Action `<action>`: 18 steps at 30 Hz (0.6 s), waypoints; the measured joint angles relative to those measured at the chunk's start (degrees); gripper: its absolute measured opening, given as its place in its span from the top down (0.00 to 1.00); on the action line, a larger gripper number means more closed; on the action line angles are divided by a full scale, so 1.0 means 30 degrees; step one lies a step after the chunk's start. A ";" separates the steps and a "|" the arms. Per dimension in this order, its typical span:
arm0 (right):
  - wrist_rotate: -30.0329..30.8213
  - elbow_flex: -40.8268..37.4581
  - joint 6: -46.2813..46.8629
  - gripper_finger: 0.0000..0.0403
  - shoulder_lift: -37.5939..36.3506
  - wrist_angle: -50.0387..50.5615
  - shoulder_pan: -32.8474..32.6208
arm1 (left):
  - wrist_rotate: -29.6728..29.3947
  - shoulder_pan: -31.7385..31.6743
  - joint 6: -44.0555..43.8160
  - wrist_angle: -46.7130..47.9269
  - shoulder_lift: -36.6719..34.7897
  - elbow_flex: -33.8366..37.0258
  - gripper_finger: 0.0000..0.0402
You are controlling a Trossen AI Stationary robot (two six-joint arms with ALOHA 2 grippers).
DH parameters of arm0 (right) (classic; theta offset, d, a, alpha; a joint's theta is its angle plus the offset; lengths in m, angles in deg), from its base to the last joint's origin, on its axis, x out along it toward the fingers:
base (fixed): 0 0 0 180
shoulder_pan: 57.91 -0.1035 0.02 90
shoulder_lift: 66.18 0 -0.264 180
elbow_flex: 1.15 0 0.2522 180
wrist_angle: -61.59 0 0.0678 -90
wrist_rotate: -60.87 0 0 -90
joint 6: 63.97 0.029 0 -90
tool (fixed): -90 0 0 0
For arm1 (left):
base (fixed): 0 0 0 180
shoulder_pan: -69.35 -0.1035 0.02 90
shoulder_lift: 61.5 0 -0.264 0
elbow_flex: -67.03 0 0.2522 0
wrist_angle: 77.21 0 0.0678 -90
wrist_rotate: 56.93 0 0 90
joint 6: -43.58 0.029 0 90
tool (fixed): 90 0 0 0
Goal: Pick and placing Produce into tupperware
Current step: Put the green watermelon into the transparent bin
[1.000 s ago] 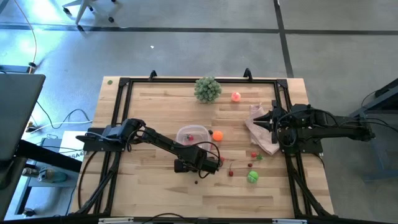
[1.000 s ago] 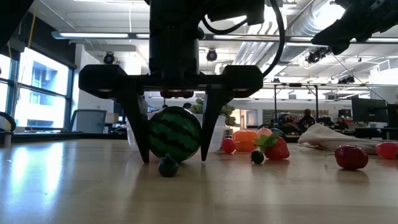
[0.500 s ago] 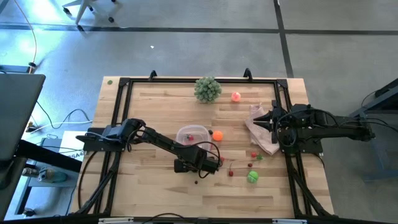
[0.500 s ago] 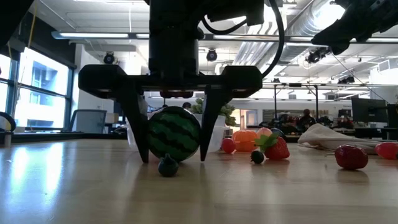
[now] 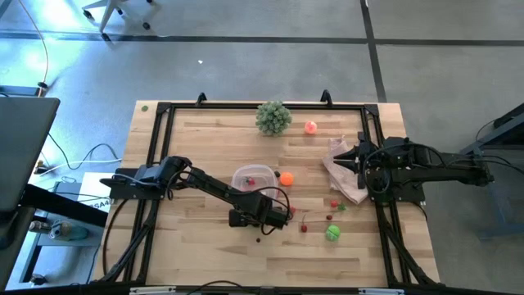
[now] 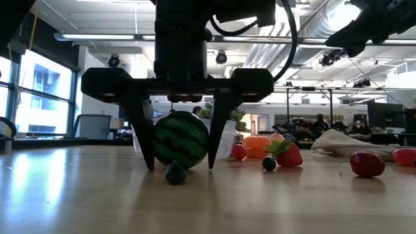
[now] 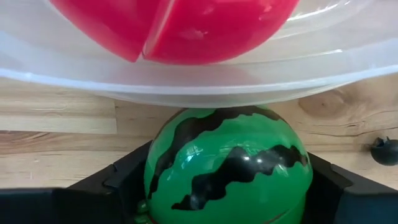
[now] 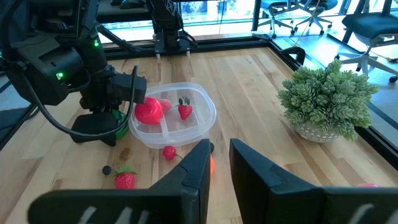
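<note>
L gripper (image 6: 181,166) is lowered to the tabletop, fingers (image 6: 142,136) set either side of the striped green watermelon ball (image 6: 182,139); whether the pads actually press on it can't be told. A small dark berry (image 6: 175,173) is seen on the wood just in front of the ball. The tupperware (image 5: 253,178) is placed just behind the gripper, w/ a big red piece (image 7: 171,25) and a strawberry (image 8: 185,109) held inside. An orange ball (image 5: 286,177) is seen beside the container, a green ball (image 5: 332,233) and small red bits (image 5: 304,228) toward the R side. R gripper (image 8: 220,163) is parked at the R table edge over the pinkish-white bag (image 5: 344,174), fingers nearly together, nothing between them. A bushy plant (image 5: 273,117) is seen at the far edge.
</note>
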 joint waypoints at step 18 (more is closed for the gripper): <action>0.0000 0.0000 -0.0003 0.87 0.0002 0.0000 0.0002 | -0.0347 -0.0024 0.0304 0.0032 0.0000 0.0000 0.27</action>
